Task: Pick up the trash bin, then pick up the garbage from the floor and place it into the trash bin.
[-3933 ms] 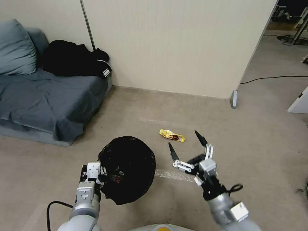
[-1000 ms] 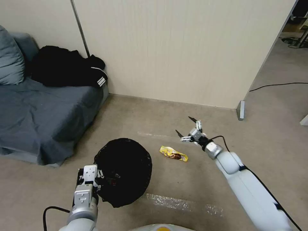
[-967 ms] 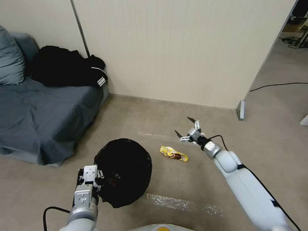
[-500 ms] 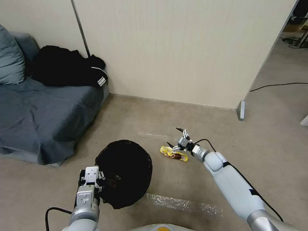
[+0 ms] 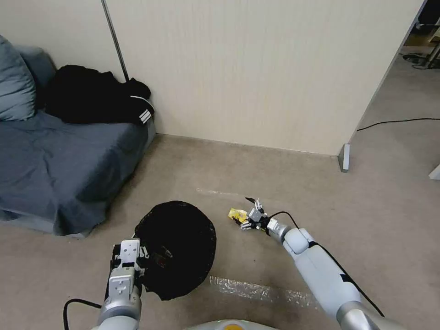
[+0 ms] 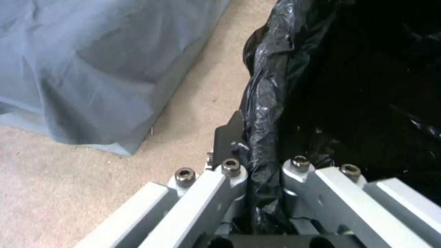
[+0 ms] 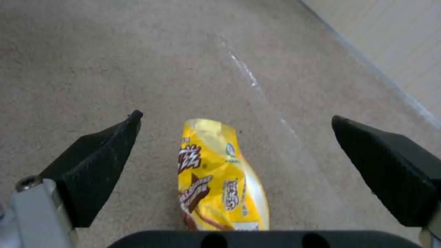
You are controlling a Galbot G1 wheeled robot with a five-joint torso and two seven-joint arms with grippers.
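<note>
Head view has the right gripper (image 5: 246, 215) stretched out low over the floor (image 5: 376, 220), right down at the garbage (image 5: 237, 213), a yellow snack wrapper lying flat on the carpet just to the right of the trash bin (image 5: 176, 247). Right wrist view gives the close look: jaws spread wide, one black fingertip (image 7: 99, 165) on each side of the wrapper (image 7: 218, 175), neither one touching it, the wrapper lying lengthwise in the gap between them. Brown and white print on the yellow foil, the lettering large, though I can't read what it says.

Over on the other side, the left gripper (image 5: 130, 261) sits near the robot's body with the bin held at its near-left rim. Left wrist view confirms it: jaws clamped tight on the folded black bag (image 6: 264, 113) at the rim, plastic bunched between the two metal fingers. The bin's mouth faces up toward the head camera, all black liner inside, with something small and reddish down near the gripper side.

Behind all this, a grey sofa (image 5: 59, 160) with a black garment (image 5: 91, 96) heaped at its end, against a beige partition wall (image 5: 256, 68). A strip of clear tape (image 5: 261, 291) shines on the floor near the robot.
</note>
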